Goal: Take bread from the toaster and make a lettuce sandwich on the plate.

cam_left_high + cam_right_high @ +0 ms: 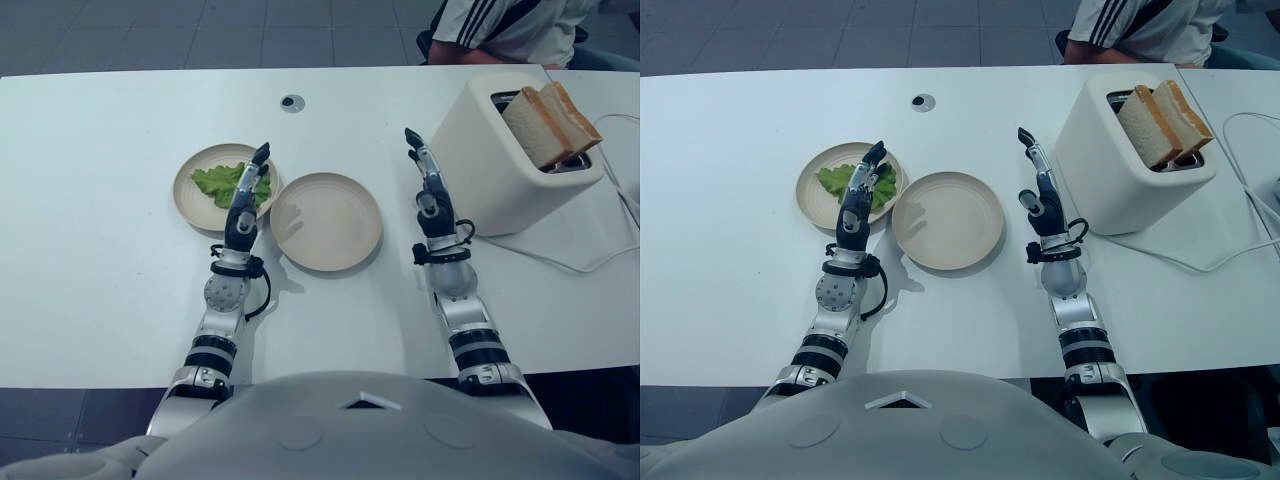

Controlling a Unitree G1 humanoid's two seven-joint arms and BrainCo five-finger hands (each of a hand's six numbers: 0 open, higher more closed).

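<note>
Currently, bread (pixel 550 125) in rounded cream toaster (pixel 490 185), left robot hand (pixel 243 205), right robot hand (pixel 430 190) outstretched, empty.

White table (pixel 100 300), round grommet (pixel 292 102) near far edge, grey tiled floor (pixel 200 30) beyond

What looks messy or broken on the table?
Nothing much. The two bread slices lean a little sideways in the toaster, but they sit in their slots. The lettuce lies neatly on its plate, the other plate is bare, and nothing is spilled.
</note>
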